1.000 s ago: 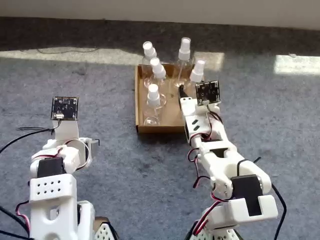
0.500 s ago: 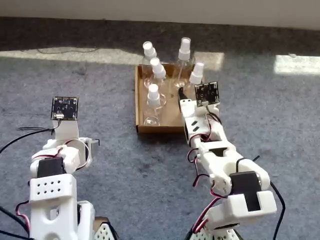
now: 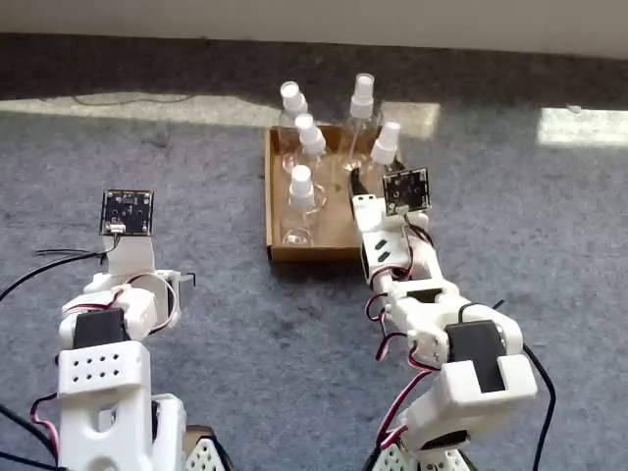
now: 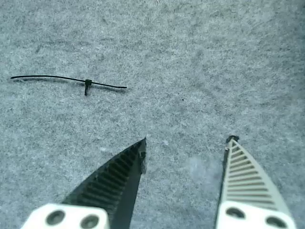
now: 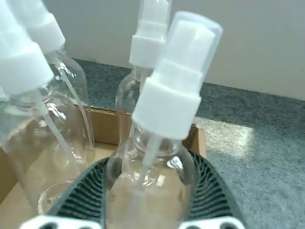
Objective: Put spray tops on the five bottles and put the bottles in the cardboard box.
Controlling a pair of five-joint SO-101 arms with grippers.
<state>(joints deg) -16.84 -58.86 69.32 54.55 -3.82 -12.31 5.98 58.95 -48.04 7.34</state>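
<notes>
The right end effector [image 5: 147, 164] is closed around a clear plastic bottle with a white spray top [image 5: 162, 143]. Its two dark ribbed fingers [image 5: 81, 191] lie against opposite sides of the bottle's body, below the shoulder. The bottle is close to upright: its long axis runs near vertical and the spray top points up. It sits at the right side of the shallow brown cardboard box [image 3: 314, 253]. Whether its base rests on the box floor I cannot tell.

Four more clear spray-topped bottles [image 3: 300, 191] stand inside the box. Two are in the far row and two nearer, toward the left wall. All four are upright with their white tops uppermost, close together but apart from the held one.

The left end effector [image 4: 187, 140] hangs over the grey carpeted worktop [image 3: 226, 294] well to the left of the box. It is wide open, with one dark finger and one pale finger spread apart and nothing between them. A thin black cable tie [image 4: 71, 81] lies flat on the carpet just beyond its tips — stretched out straight, touching neither finger.
</notes>
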